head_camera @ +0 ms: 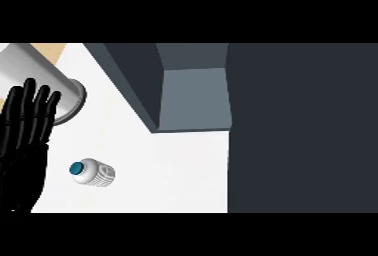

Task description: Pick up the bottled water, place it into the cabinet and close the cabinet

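Observation:
The bottled water [93,172] is a small white bottle with a blue cap, seen from above on the white counter [170,170] at lower left. My left hand [26,135] stands at the view's left edge, fingers straight and pointing up, resting a short way left of the bottle and not touching it. The cabinet [193,97] is dark grey with an open compartment showing a lighter grey inside, up and to the right of the bottle. A large dark panel [303,127], likely the cabinet's door, fills the right side. My right hand does not show.
A grey metal cylinder [44,85] lies at the upper left, just behind my left hand's fingertips. A strip of tan surface [50,50] shows at the top left corner.

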`<state>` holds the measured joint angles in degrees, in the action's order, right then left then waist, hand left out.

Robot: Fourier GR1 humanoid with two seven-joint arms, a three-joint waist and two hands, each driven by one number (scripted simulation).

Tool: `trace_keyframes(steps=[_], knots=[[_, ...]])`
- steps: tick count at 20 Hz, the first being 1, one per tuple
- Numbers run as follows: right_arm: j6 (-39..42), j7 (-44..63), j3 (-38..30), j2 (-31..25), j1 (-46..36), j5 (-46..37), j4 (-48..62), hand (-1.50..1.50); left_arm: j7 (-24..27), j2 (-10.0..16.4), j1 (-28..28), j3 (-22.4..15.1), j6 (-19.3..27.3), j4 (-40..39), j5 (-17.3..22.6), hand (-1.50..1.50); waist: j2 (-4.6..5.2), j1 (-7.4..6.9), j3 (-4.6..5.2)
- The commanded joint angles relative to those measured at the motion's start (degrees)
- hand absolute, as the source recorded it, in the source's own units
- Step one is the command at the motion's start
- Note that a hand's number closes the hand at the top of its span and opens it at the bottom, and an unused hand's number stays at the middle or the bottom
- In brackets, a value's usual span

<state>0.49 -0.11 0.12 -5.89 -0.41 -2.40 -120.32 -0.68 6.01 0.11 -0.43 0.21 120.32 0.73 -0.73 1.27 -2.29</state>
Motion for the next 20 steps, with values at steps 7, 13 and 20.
trace_keyframes(steps=[7,13,20], knots=[[6.1,2.1,7.2,1.6,7.3,6.5,-3.4,-1.50,-4.4,-5.9,5.9,9.4,25.6,1.5,-4.4,-1.50,0.27,-3.28,2.41],[7.3,8.1,12.9,1.3,13.3,8.2,-14.5,-1.50,-15.0,-6.0,13.2,-1.8,37.6,15.7,-12.6,-1.50,0.28,-1.39,2.20],[3.3,15.0,17.8,3.0,14.0,4.6,-23.5,-1.50,-19.6,-6.0,22.5,-18.6,46.1,24.5,-28.4,-1.50,0.50,-1.56,2.23]])
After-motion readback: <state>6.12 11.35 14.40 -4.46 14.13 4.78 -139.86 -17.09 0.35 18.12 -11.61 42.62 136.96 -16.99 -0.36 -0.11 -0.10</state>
